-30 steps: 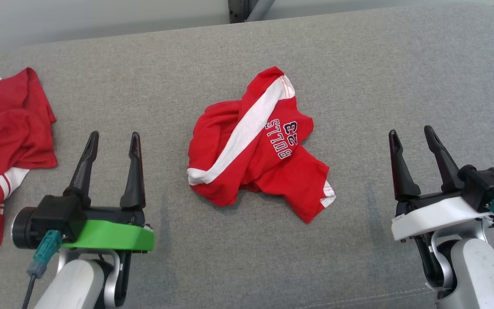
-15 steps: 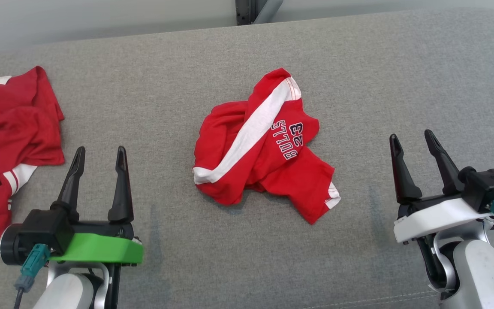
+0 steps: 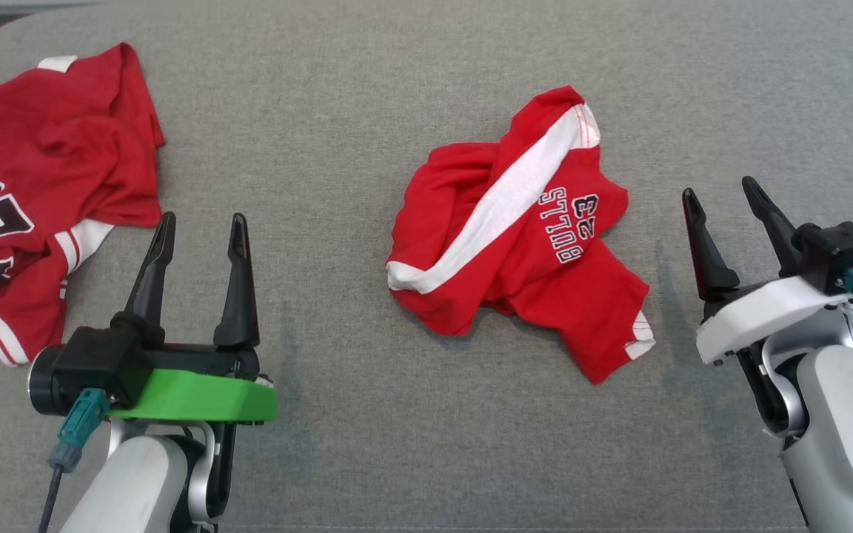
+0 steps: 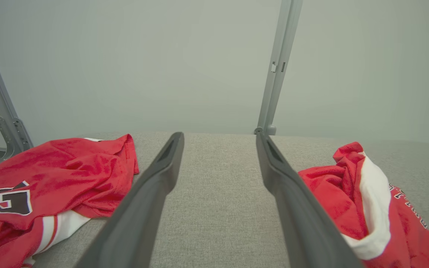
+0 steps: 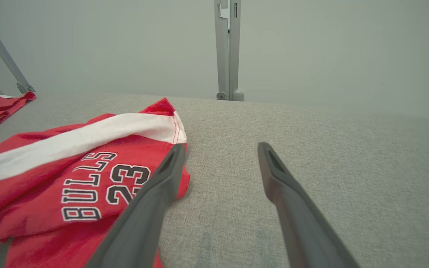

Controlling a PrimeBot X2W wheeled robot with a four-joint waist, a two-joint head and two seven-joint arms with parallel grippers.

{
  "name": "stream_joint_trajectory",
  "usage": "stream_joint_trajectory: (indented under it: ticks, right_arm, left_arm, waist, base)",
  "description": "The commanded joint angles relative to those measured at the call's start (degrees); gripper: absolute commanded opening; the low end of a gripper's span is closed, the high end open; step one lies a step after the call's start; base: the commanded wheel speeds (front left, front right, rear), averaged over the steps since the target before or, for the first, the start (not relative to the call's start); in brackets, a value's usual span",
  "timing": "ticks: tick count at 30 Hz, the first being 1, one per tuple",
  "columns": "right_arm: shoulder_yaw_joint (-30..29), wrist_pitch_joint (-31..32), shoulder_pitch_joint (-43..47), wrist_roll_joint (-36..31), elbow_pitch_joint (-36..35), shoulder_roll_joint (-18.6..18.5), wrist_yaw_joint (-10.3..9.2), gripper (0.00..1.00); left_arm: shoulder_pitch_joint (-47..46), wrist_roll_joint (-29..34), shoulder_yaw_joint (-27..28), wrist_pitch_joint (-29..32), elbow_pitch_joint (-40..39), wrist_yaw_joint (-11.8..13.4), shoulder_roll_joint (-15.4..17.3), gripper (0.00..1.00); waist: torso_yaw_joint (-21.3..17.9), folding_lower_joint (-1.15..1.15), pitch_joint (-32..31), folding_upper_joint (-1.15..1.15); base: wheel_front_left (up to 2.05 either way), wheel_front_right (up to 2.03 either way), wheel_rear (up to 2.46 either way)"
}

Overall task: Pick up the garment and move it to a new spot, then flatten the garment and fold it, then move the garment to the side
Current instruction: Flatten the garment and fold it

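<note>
The garment [image 3: 523,237] is a crumpled red piece with a white stripe and "BULLS 23" lettering, lying on the grey fabric surface [image 3: 367,133] right of centre. It appears at the right of the left wrist view [image 4: 367,201] and at the left of the right wrist view [image 5: 69,175]. My left gripper [image 3: 201,226] stands open over bare fabric, well left of the garment, nothing between its fingers. My right gripper [image 3: 723,191] is open too, just right of the garment and apart from it. In the right wrist view its left finger [image 5: 162,178] overlaps the garment's edge.
A second red jersey [image 3: 41,185] with black-and-white lettering lies crumpled at the far left, close to my left gripper, also seen in the left wrist view [image 4: 50,186]. Grey metal posts [image 5: 227,48] and a pale wall stand behind the surface's far edge.
The head camera has shifted, so the whole scene sits further right and the back edge is gone from view. Both grippers stay open and empty; the garment lies as before.
</note>
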Motion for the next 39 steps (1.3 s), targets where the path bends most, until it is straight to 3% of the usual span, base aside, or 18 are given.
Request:
stream_joint_trajectory:
  ticks: [1, 11, 12, 13, 14, 15, 20, 27, 34, 39]
  right_arm:
    - [0.5, 0.1, -1.2, 0.3, 0.8, -0.5, -0.04, 1.00]
    - [8.8, 1.0, -11.1, 3.3, 16.9, -2.4, -0.04, 1.00]
    - [9.7, 1.0, -11.9, 3.8, 18.0, -2.3, -0.04, 0.91]
    - [10.6, 0.9, -12.4, 4.3, 19.2, -2.3, -0.03, 0.42]
    - [11.2, 0.8, -12.7, 4.9, 20.0, -2.3, -0.03, 0.25]
    - [11.7, 0.2, -12.9, 5.4, 20.5, -2.4, -0.03, 0.00]
    - [12.1, -3.8, -15.0, 6.5, 18.0, -4.1, -0.05, 0.00]
    - [8.9, -3.5, -14.9, 4.0, 4.9, -5.6, -0.05, 0.00]
    - [-3.1, 1.8, -5.7, 1.4, -6.4, -4.5, -0.05, 0.00]
    - [-9.7, 2.7, 2.2, 1.4, -5.8, -1.0, -0.05, 0.00]
  left_arm:
    - [-1.0, 0.2, 0.2, -0.1, 0.2, -0.1, -0.4, 1.00]
    - [-3.5, 2.2, 0.8, -0.5, 1.9, -2.0, -3.0, 1.00]
    - [-3.6, 2.4, 0.9, -0.5, 2.0, -2.1, -3.3, 1.00]
    - [-3.8, 2.6, 1.1, -0.5, 2.2, -2.4, -3.5, 1.00]
    - [-4.0, 2.8, 1.3, -0.5, 2.3, -2.6, -3.6, 1.00]
    - [-4.0, 3.0, 1.6, -0.5, 2.4, -2.7, -3.7, 1.00]
    - [-3.0, 3.7, 3.1, -0.5, 2.6, -3.2, -4.2, 1.00]
    - [-1.9, 4.7, 4.6, -0.5, 2.3, -3.5, -3.8, 1.00]
    - [-1.8, 5.0, 5.0, -0.5, 2.3, -3.4, -3.3, 1.00]
    - [-2.1, 5.2, 4.6, 0.0, 2.0, -3.4, -2.9, 1.00]
  waist:
    - [3.7, 0.00, 3.7, 0.00]
    - [6.3, 0.00, 7.4, 0.00]
    - [6.2, 0.00, 7.5, 0.00]
    - [6.2, 0.00, 7.5, 0.00]
    - [6.1, 0.00, 7.6, 0.00]
    - [5.9, 0.00, 7.6, 0.00]
    - [4.0, 0.00, 7.2, 0.00]
    - [-0.7, 0.00, 6.3, 0.00]
    - [-4.0, 0.00, 6.3, 0.00]
    - [-5.1, 0.00, 6.9, 0.00]
  base:
    - [0.00, 0.00, 0.00]
    - [0.00, 0.00, 0.00]
    - [0.00, 0.00, 0.00]
    - [0.00, 0.00, 0.00]
    - [0.00, 0.00, 0.00]
    - [0.00, 0.00, 0.00]
    - [0.00, 0.00, 0.00]
    - [0.00, 0.00, 0.00]
    - [0.00, 0.00, 0.00]
    - [0.00, 0.00, 0.00]
